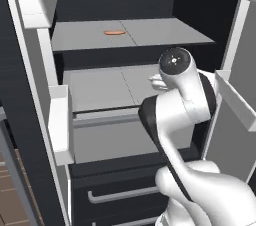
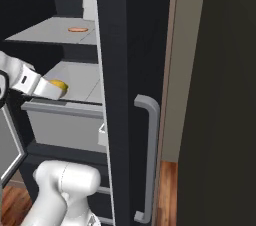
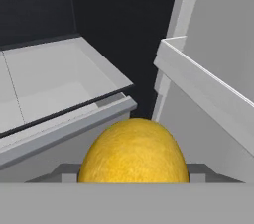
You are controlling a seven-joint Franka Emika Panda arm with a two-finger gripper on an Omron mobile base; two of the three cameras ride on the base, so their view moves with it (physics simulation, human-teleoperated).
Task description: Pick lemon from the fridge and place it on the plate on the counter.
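Fridge (image 1: 125, 35) open, landmark for all. Left of its interior: white door bin (image 1: 59, 120) on the open door. Upper shelf (image 1: 130, 34) carries a thin orange stick item (image 1: 114, 32), not the target. Below it, lower shelf (image 1: 107, 87) over grey drawer (image 2: 65, 122). Lemon (image 3: 134, 151) sits at the tool (image 2: 56, 89), just in front of the lower shelf's edge, above the drawer; tool looks clamped on lemon, fingers mostly hidden, presumably held to carry it out. Right: door bar handle (image 2: 147, 160)
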